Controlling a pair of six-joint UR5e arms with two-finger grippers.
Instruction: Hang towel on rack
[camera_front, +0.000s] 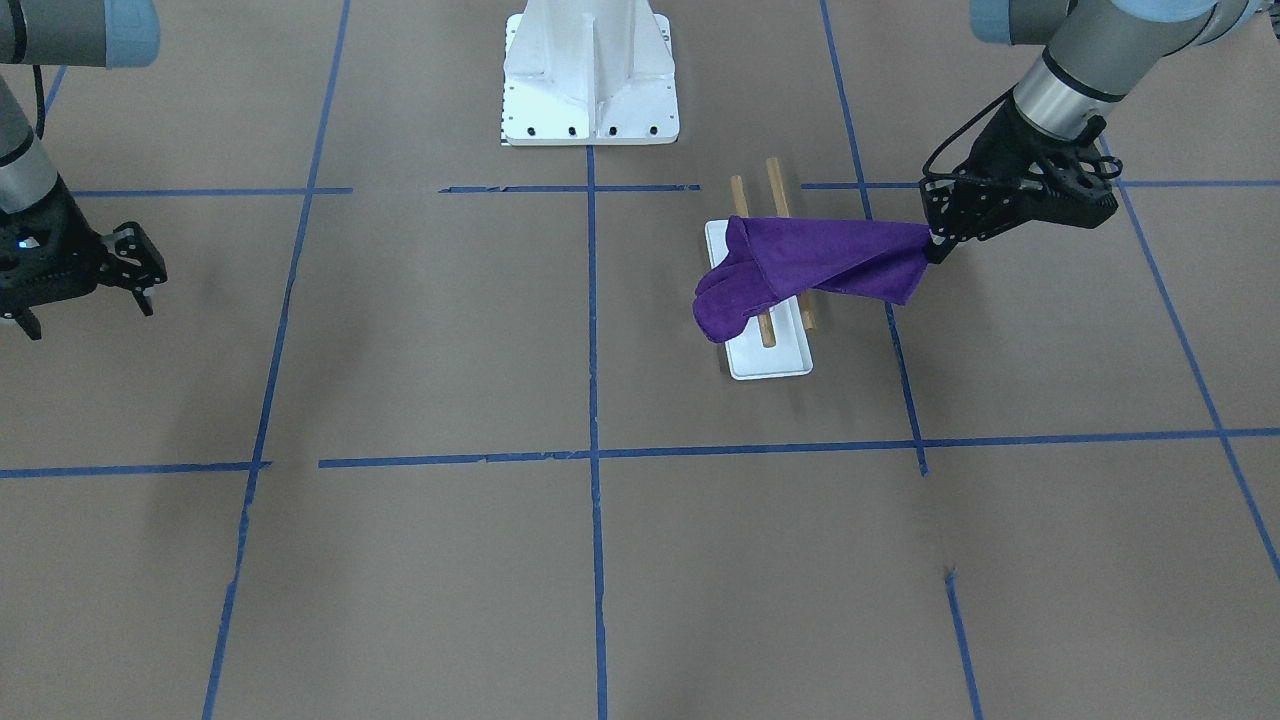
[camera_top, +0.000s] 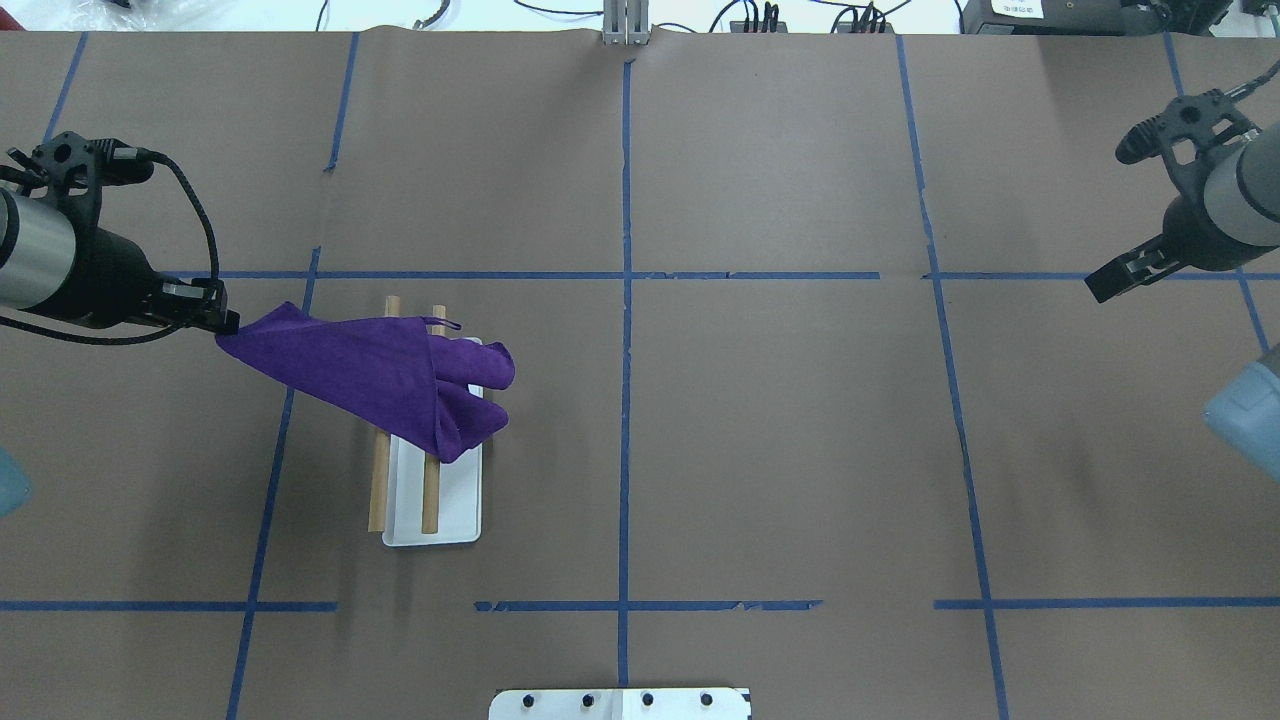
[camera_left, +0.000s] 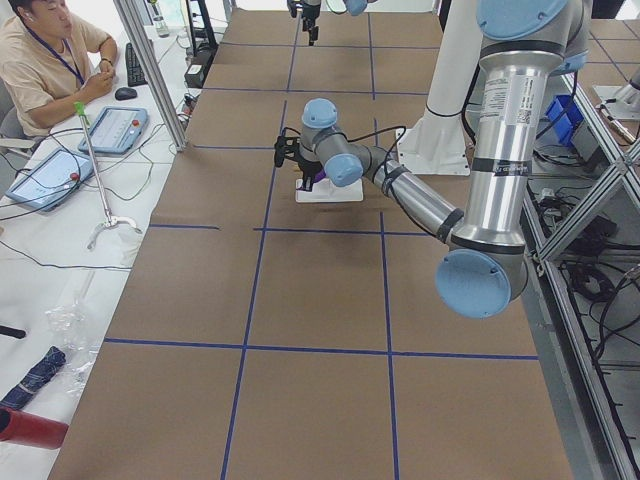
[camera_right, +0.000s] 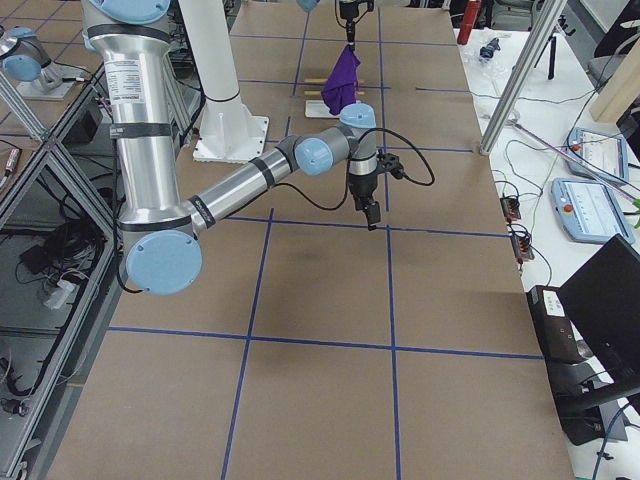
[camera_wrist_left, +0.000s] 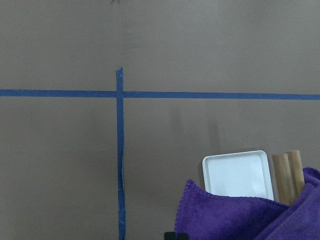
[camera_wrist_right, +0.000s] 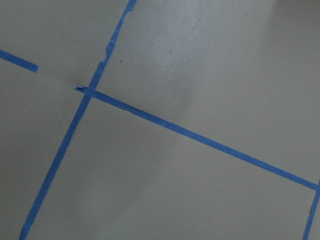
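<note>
On the left, your left gripper (camera_top: 226, 322) is pinched tight on one corner of the towel (camera_top: 370, 375). The cloth hangs from it above both rods of the rack (camera_top: 452, 515), and whether it touches them you cannot tell. It looks light, soft and floppy, so expect it to sag and bunch; a corner or edge is the best place to hold it. Far right, your right gripper (camera_front: 90, 318) hangs wide open, empty
</note>
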